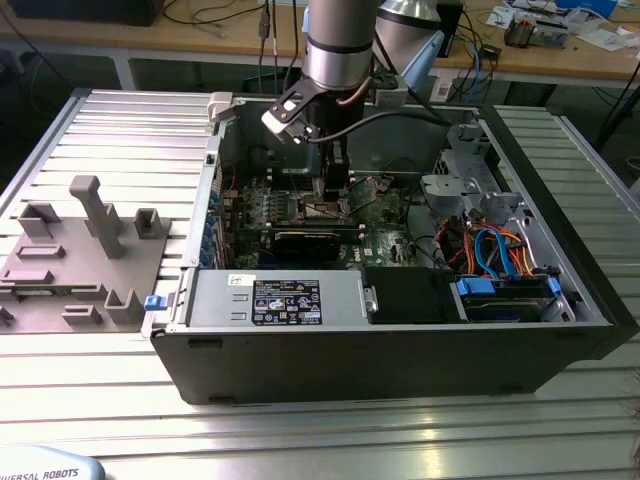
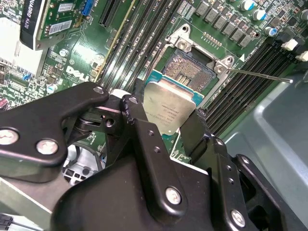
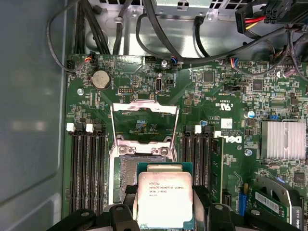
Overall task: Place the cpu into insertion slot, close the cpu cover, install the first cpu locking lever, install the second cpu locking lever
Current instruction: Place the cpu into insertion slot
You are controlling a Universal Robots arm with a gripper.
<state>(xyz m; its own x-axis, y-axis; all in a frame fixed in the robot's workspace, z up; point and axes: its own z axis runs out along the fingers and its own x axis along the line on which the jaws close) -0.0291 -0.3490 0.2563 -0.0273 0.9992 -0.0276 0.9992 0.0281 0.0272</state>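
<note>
Ribbed aluminium table (image 1: 100, 400) bearing one open black computer case (image 1: 400, 360), with a green motherboard (image 3: 231, 120) inside. One small square chip with a dull silver top, the cpu (image 3: 164, 199), is clamped between the two black fingers (image 2: 144, 130) of the gripper (image 2: 163, 113), partly over the dark square insertion slot (image 3: 126, 178). The silvery windowed cpu cover (image 3: 144, 107) stands raised. Two banks of long black memory slots (image 3: 86, 163) flank the socket.
</note>
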